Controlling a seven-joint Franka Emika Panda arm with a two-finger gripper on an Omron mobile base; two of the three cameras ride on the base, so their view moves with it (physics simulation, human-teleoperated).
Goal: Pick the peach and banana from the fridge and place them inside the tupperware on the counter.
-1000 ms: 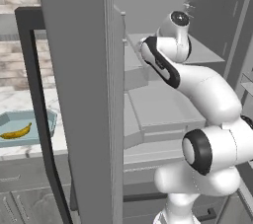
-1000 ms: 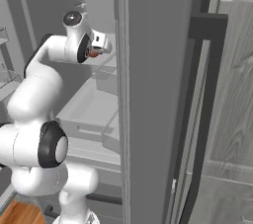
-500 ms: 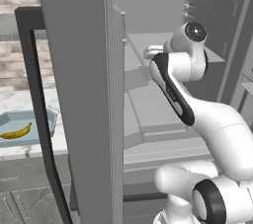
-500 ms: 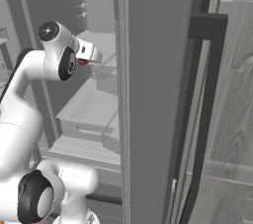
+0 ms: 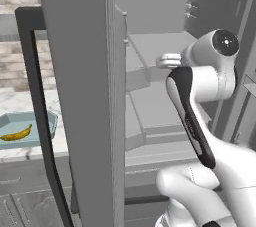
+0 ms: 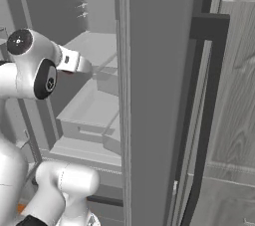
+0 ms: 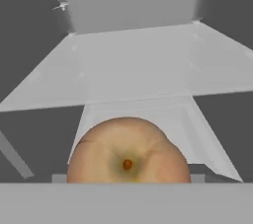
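Tall grey fridge (image 5: 80, 96) with long black bar handles filled the centre of the left base frame, door swung open toward the camera; same fridge (image 6: 154, 95) ran down the middle of the right base frame. Pale grey inner shelf (image 7: 133, 70) spanned the hand view, back wall at the top.

White arm with dark joints (image 5: 200, 121) rose from lower right of the left base frame and bent into the fridge interior, wrist at upper right.

White marble-veined bench (image 5: 20, 146) sat at the left edge of the left base frame, partly behind the door handle. Shallow light blue-grey octagonal tupperware (image 5: 42, 121) rested on it, lower left. Small curved yellow banana (image 5: 15, 134) lay inside the tupperware.

Claw (image 6: 87, 65) showed upper left in the right base frame, pointing into the fridge just over a shelf; fingertips too small to resolve. Round red-orange peach (image 7: 128, 151) sat at bottom centre of the hand view, right at the claw, stem dimple facing the camera, above the shelf. The claw was clamped on the peach.
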